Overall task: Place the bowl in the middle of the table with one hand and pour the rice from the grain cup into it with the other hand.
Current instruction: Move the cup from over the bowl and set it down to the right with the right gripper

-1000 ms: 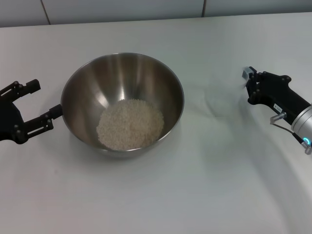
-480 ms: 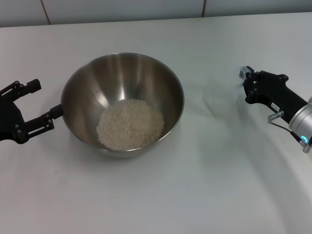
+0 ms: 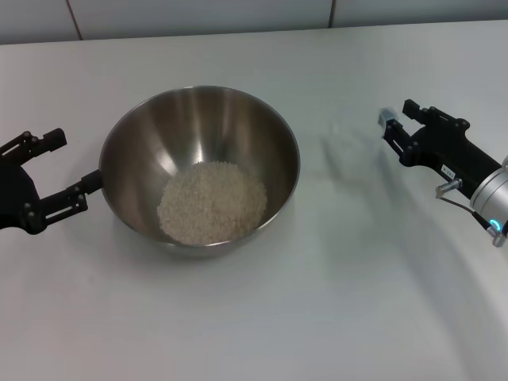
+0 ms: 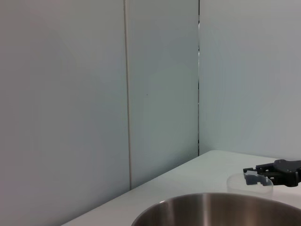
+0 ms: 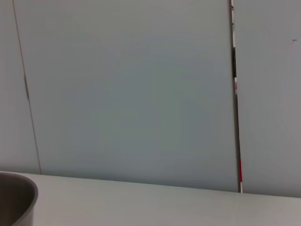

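Head view: bowl [image 3: 199, 168] mid table [image 3: 333, 302], rice [image 3: 212, 202] piled inside. Left gripper [image 3: 57, 169] spread wide, lower finger touching bowl rim. Right gripper [image 3: 399, 127] well apart from bowl, fingers parted. Left wrist view: grain cup [image 4: 249, 184] just beside right gripper.

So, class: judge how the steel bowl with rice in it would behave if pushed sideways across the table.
The bowl probably slides rather than tips: it looks wide, and the rice pile sits low in it. Its rounded base may let it rock. The smooth white table likely gives little grip.
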`<state>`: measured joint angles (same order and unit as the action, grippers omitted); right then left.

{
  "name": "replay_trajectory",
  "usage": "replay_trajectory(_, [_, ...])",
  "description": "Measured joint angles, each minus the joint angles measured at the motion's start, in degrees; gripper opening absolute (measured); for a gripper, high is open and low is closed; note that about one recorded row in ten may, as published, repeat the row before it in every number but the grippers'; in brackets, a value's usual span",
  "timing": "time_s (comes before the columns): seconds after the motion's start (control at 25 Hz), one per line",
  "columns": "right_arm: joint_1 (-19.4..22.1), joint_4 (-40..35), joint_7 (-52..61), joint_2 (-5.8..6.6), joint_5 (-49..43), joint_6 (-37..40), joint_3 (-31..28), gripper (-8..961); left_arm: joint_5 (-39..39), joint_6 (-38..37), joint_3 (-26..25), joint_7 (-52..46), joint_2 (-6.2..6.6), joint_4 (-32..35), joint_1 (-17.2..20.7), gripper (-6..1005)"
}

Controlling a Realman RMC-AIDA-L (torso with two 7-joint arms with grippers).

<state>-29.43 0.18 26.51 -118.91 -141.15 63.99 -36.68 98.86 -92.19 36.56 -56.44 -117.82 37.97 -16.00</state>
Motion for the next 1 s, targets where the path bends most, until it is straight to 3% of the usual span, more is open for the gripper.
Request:
replay_trajectory(0.52, [0.6,0.0,0.0,0.00,0.1,0.4,-0.1,765,-0.2,-0.1,0.0,0.0,0.12,0.0,0.0,815])
replay_trajectory(1.0, [4.5,0.0,-0.1,-0.30,-0.3,4.9,0.4,796,-0.2,0.0,0.1,0.0,-0.02,0.0,0.0,814])
